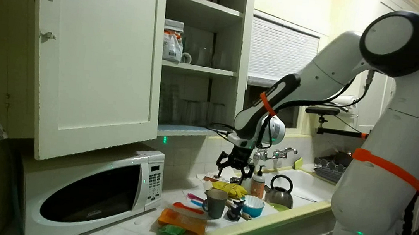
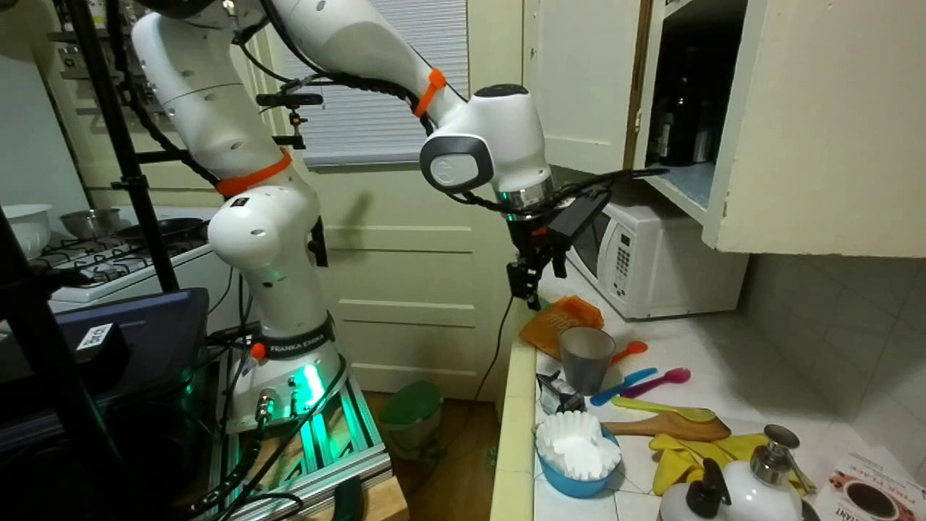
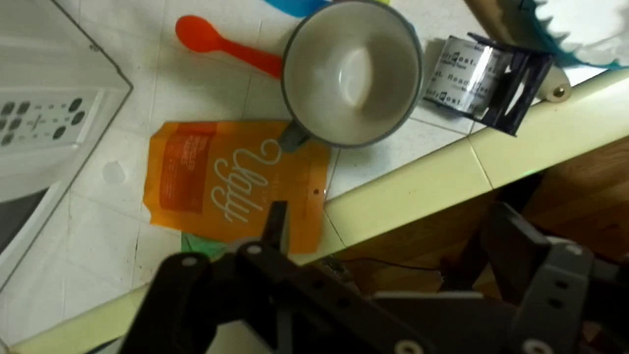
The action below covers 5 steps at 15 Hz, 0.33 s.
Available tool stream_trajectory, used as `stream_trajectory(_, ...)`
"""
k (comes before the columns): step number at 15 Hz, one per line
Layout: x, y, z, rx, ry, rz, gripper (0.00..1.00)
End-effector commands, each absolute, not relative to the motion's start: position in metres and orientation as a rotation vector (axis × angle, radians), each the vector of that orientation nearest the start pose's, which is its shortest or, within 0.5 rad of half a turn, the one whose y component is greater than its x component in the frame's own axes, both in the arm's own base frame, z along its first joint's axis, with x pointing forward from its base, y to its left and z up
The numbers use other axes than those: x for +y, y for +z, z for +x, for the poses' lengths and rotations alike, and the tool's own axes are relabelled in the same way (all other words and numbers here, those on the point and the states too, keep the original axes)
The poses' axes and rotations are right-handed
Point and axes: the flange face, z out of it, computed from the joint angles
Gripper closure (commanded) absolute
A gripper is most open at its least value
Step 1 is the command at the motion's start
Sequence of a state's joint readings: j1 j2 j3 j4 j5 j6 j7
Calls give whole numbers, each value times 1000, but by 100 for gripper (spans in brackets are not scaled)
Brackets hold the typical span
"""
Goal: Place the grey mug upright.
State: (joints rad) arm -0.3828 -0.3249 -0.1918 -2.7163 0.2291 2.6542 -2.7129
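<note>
The grey mug (image 1: pixel 216 205) stands upright on the white tiled counter, with its round mouth facing up. It also shows in an exterior view (image 2: pixel 587 365). In the wrist view I look down into the mug (image 3: pixel 350 73); its pale inside is empty and its handle points toward the orange pouch. My gripper (image 1: pixel 230 178) is open, with nothing between its fingers. It hangs above the counter's front edge, higher than the mug and apart from it, as an exterior view shows (image 2: pixel 544 288). In the wrist view the spread fingers (image 3: pixel 394 216) lie below the mug in the picture.
An orange pouch (image 3: pixel 236 182), a red spoon (image 3: pixel 211 39) and a tape dispenser (image 3: pixel 484 81) lie close around the mug. A blue-rimmed container (image 2: pixel 576 474) and a dark kettle (image 1: pixel 280 195) are farther along. A microwave (image 1: pixel 96 195) and an open cabinet door (image 1: pixel 99 51) border the counter.
</note>
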Motion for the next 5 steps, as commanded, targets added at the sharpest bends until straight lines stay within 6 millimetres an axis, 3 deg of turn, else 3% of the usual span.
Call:
stream_trajectory(1, -216, 383, 323, 2504, 299, 1383, 0)
stream_trajectory(3, -214, 397, 311, 2532, 325, 1296, 0)
stream_trajectory(4, -215, 383, 323, 2486, 285, 1409, 0)
stream_trajectory(5, -216, 389, 322, 2476, 302, 1406, 0)
